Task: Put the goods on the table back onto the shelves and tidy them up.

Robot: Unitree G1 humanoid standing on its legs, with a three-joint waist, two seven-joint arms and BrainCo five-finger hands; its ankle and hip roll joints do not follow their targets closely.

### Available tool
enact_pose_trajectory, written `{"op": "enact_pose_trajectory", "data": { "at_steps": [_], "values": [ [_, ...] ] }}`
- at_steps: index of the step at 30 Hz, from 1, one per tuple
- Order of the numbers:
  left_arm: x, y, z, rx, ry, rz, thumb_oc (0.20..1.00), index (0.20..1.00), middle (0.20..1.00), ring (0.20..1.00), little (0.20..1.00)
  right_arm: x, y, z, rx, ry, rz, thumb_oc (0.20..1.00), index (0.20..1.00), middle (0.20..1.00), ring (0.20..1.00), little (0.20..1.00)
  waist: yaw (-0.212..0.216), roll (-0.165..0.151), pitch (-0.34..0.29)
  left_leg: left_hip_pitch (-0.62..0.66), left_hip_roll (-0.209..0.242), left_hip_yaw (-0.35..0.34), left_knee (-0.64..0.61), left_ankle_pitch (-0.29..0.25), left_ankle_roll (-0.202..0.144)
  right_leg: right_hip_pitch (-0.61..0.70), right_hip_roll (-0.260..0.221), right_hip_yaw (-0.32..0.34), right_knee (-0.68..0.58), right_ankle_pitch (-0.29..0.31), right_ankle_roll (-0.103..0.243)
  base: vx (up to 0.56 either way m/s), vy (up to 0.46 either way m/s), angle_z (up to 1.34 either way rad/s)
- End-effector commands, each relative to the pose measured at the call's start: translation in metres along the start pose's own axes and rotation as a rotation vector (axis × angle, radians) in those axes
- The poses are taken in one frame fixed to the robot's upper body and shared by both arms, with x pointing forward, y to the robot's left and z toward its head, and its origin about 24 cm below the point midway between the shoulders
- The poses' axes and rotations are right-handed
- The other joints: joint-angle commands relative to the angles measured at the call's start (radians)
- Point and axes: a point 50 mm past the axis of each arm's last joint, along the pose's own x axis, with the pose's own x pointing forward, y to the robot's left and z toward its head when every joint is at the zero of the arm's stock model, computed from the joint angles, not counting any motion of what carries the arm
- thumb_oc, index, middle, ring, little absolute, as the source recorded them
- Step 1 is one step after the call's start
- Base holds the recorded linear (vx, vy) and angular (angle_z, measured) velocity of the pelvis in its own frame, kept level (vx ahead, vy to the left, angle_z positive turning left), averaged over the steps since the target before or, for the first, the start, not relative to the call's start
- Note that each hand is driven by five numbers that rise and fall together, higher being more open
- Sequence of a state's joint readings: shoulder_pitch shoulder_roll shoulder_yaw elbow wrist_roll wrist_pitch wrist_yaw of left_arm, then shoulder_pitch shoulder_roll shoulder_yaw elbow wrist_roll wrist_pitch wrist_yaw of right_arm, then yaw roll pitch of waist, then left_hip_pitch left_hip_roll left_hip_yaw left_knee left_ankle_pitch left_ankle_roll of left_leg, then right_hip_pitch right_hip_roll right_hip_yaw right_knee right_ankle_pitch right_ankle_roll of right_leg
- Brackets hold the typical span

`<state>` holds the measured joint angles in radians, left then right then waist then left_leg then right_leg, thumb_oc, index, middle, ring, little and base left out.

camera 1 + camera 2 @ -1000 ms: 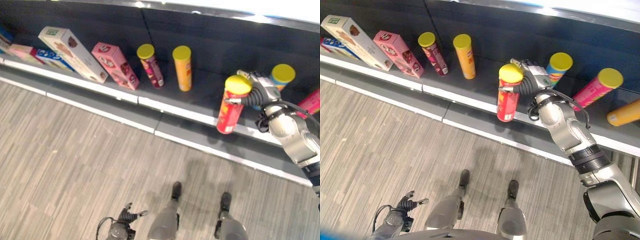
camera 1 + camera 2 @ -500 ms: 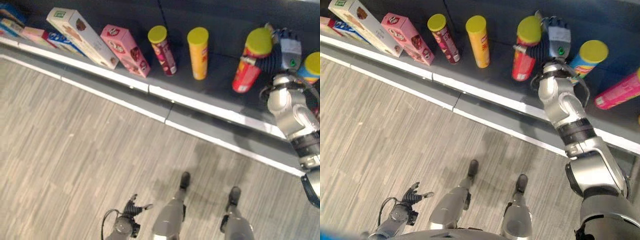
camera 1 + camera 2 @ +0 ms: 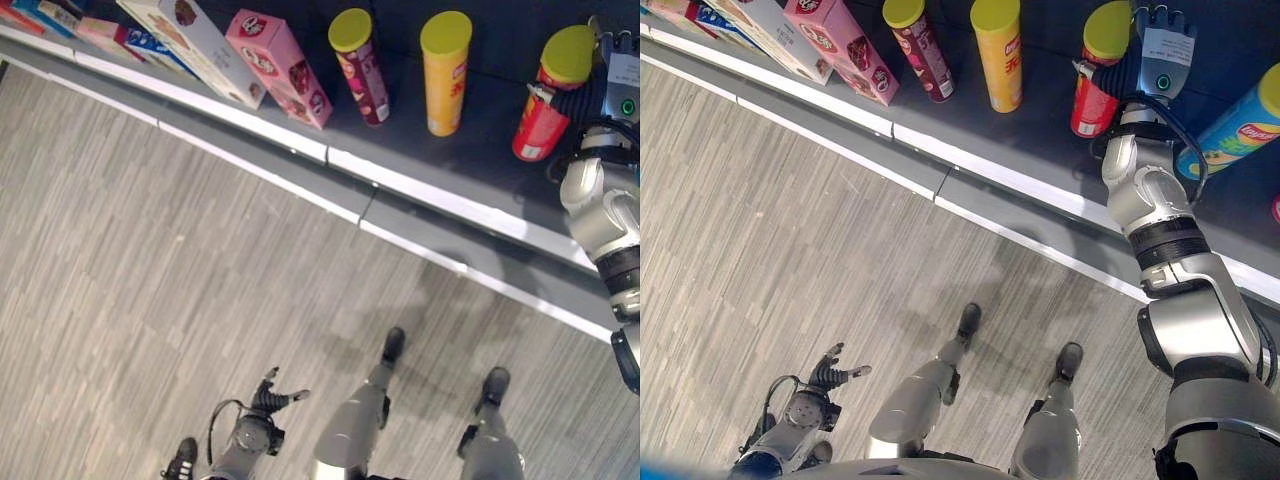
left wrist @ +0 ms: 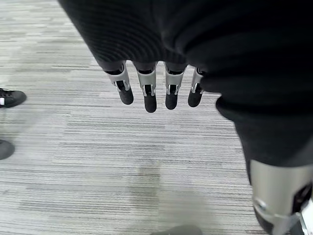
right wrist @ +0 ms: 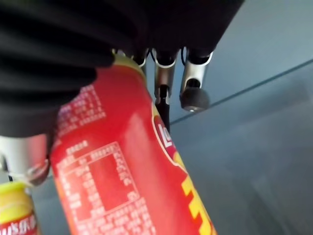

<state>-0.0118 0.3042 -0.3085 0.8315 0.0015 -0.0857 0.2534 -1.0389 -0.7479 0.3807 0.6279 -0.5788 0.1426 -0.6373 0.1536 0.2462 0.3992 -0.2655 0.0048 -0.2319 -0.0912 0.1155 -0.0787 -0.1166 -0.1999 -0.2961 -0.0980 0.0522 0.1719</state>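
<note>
We have our right hand (image 3: 1152, 55) curled round the red crisp tube (image 3: 1098, 72) near its yellow lid, and the tube's base appears to rest on the dark shelf (image 3: 1040, 140), though we cannot see the contact clearly. In the right wrist view the fingers (image 5: 194, 95) wrap past the red tube with the shelf's back panel behind.

The risks, as we judge them: the tube stands upright, but if we knock it as we let go it may topple toward the shelf edge or roll off to the floor. The blue crisp tube (image 3: 1240, 125) lies just beside our wrist, and pulling the arm back carelessly could knock it. The yellow crisp tube (image 3: 1000, 52) and the maroon crisp tube (image 3: 918, 45) stand well apart, so they seem safe.

Compared with a second ago, the tube has gone from hanging over the shelf's front lip to sitting deep on the shelf, and our arm has reached further in. The whole view has also shifted, so the pink box (image 3: 845, 50) and the white box (image 3: 195, 45) only appear to have moved. Our left hand (image 3: 830, 378) hangs low with fingers relaxed over the grey floor (image 4: 122, 161), much as before.
</note>
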Motion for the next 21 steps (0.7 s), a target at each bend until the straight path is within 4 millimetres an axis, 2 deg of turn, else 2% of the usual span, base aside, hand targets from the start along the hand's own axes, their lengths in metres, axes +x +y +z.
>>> {"op": "enact_pose_trajectory", "data": {
  "at_steps": [1, 10, 19, 20, 21],
  "values": [
    [0.0042, 0.0096, 0.0029, 0.038, -0.015, 0.018, 1.0, 1.0, 1.0, 1.0, 1.0, 0.0309, -0.0376, 0.0118, -0.029, -0.095, -0.169, 0.2, 0.2, 0.2, 0.2, 0.2, 0.02, -0.005, -0.033, 0.005, 0.019, 0.031, 0.004, -0.041, -0.038, -0.081, -0.061, 0.095, 0.201, -0.145, 0.019, 0.0, 0.0, 0.0],
    [0.006, 0.0106, 0.0095, 0.018, -0.036, 0.03, 1.0, 1.0, 1.0, 1.0, 1.0, 0.0268, -0.0333, 0.0045, -0.051, -0.075, -0.147, 0.2, 0.2, 0.2, 0.2, 0.2, 0.011, 0.014, -0.022, -0.007, 0.004, 0.032, 0.004, -0.041, -0.034, -0.091, -0.078, 0.103, 0.2, -0.14, 0.025, 0.0, 0.012, 0.0],
    [0.0055, 0.0107, 0.0066, 0.013, -0.023, 0.034, 1.0, 1.0, 1.0, 1.0, 1.0, 0.0262, -0.0301, 0.0029, -0.05, -0.065, -0.134, 0.2, 0.2, 0.2, 0.2, 0.2, 0.007, 0.022, -0.014, -0.014, 0.004, 0.031, 0.004, -0.037, -0.035, -0.098, -0.08, 0.105, 0.208, -0.143, 0.023, 0.0, 0.0, 0.0],
    [0.0057, 0.0108, 0.0071, 0.015, -0.024, 0.036, 1.0, 1.0, 1.0, 1.0, 1.0, 0.0262, -0.0303, 0.0026, -0.053, -0.063, -0.138, 0.398, 0.398, 0.398, 0.398, 0.398, 0.007, 0.022, -0.013, -0.015, 0.005, 0.03, 0.004, -0.038, -0.035, -0.099, -0.079, 0.106, 0.208, -0.144, 0.023, 0.0, 0.0, 0.0],
    [0.0056, 0.0105, 0.0063, 0.015, -0.02, 0.035, 1.0, 1.0, 1.0, 1.0, 1.0, 0.0252, -0.0296, 0.0029, -0.051, -0.063, -0.139, 1.0, 1.0, 1.0, 1.0, 1.0, 0.005, 0.02, -0.012, -0.015, 0.005, 0.03, 0.004, -0.038, -0.035, -0.099, -0.079, 0.105, 0.21, -0.144, 0.023, 0.0, 0.0, 0.0]
  ]
}}
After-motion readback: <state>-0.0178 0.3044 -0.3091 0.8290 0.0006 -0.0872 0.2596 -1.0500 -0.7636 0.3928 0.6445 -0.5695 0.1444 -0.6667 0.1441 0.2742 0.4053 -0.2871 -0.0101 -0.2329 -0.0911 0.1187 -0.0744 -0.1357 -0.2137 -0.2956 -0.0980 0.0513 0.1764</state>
